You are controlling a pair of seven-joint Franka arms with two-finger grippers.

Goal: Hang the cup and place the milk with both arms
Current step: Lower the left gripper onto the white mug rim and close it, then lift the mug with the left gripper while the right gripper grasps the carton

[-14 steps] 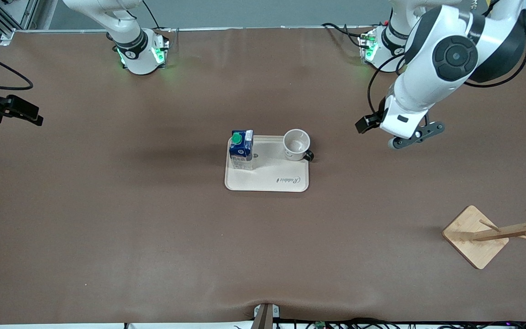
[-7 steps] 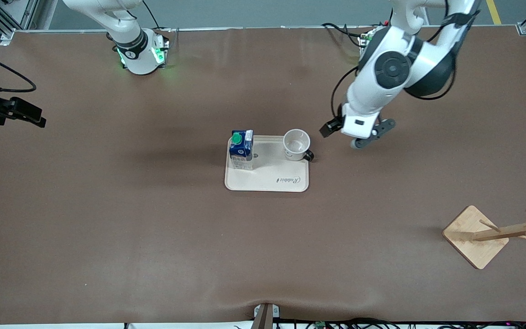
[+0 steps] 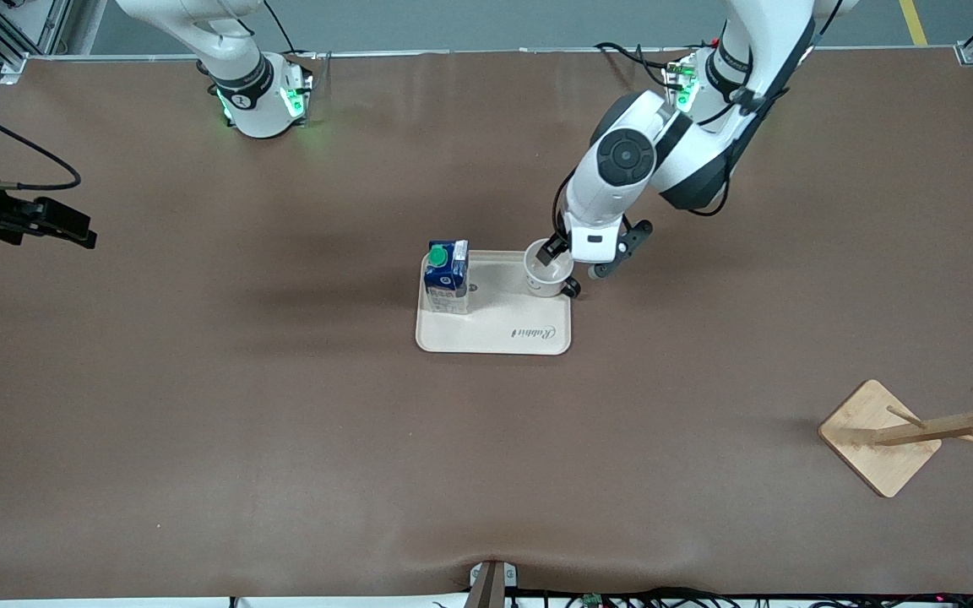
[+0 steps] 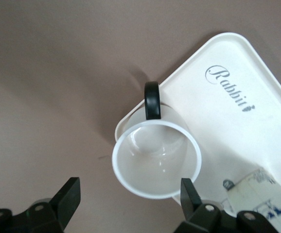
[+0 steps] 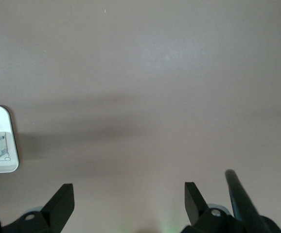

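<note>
Brown bench [image 3: 284, 405] carries a beige tray [image 3: 495, 338] with milk [image 3: 446, 274] and cup [image 3: 547, 272]. Left end effector [image 4: 129, 200] hovers released over the cup; right end effector [image 5: 129, 199], released, waits above bare bench.

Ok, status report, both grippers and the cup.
Left gripper open over cup. Right gripper open, waiting over bare table. Cup and milk upright on tray. Nothing blocking.

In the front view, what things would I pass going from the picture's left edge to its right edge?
Right end effector → milk carton, standing on the tray → cup, also on the tray, with the left end effector over it → wooden cup rack.
</note>
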